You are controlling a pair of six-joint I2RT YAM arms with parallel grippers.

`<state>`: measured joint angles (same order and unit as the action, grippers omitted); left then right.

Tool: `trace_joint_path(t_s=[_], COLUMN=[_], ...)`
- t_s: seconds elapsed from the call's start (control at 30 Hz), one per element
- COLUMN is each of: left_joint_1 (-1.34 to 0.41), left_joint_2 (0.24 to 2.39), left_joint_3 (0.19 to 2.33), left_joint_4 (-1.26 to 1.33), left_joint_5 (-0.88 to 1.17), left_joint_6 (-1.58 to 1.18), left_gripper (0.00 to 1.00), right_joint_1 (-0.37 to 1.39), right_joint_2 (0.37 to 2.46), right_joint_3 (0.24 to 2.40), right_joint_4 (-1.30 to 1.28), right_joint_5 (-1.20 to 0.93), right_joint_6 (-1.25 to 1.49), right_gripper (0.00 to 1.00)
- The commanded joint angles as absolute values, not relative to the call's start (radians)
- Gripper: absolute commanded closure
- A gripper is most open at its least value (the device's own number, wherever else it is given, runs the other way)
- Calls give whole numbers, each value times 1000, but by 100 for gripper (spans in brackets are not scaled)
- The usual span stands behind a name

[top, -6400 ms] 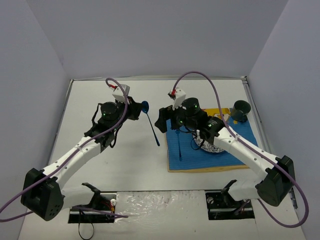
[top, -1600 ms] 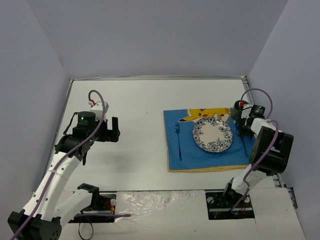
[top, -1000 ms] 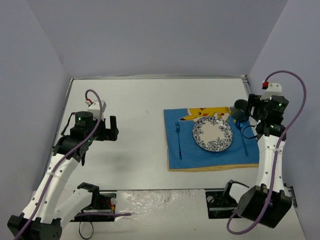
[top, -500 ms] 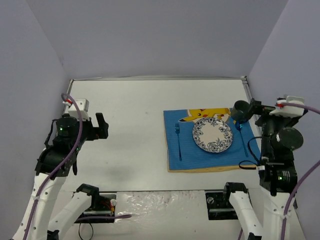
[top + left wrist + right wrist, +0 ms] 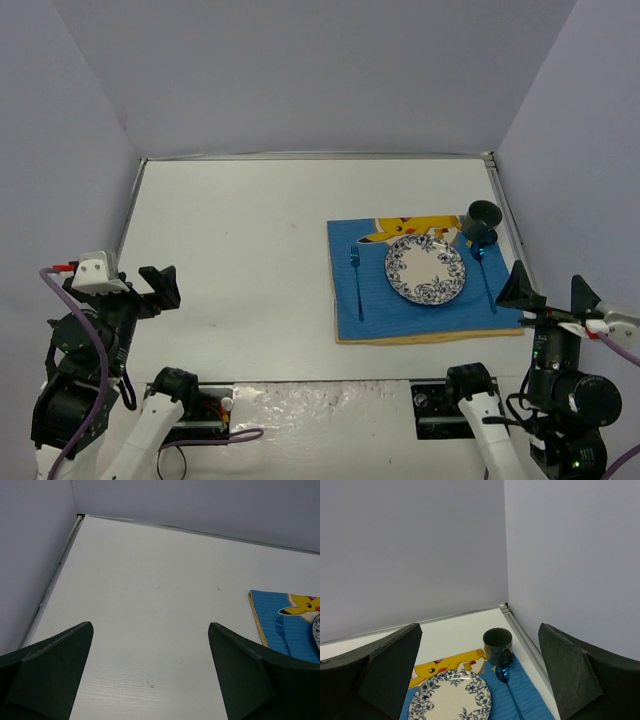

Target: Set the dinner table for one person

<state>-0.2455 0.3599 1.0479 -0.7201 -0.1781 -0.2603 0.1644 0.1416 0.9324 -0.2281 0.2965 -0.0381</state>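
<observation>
The big flat white surface with thin metal edges (image 5: 250,230) fills the view. A blue cloth mat with a yellow cartoon (image 5: 370,310) lies at its 3 o'clock side, close to the metal edge. On the mat sits a round blue-and-white plate (image 5: 425,270). Around the plate are a blue fork (image 5: 356,275) at 9 o'clock, a blue spoon (image 5: 484,275) at 3 and a dark green mug (image 5: 483,218) at 1. White surface stretches wide toward 9 o'clock. The left claw (image 5: 150,630) at 7 o'clock and the right claw (image 5: 548,280) at 5 are wide and hold nothing.

Both arms sit folded back, left end effector (image 5: 150,627) and right end effector (image 5: 480,627) wide open, empty.
</observation>
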Motion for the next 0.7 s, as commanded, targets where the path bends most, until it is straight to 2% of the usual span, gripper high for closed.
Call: trace_joint_path(t_s=[0.0,0.37,0.67], left_joint_1=[-239,-239,-239], left_joint_2=[360,287,297], left_joint_3=[989,811,791], left_joint_4=[-662,-531,-520], left_joint_5=[-244,-264,-288], left_joint_6=[-232,-205,-204], left_gripper=[3,3,3], right_joint_1=[187,200,206], right_joint_2=[80,46,51], right_joint_3=[874,784,773], right_joint_4=[-179,-172,-166], right_joint_5=[387,425,414], right_joint_6=[-42,23,21], right_gripper=[0,0,0])
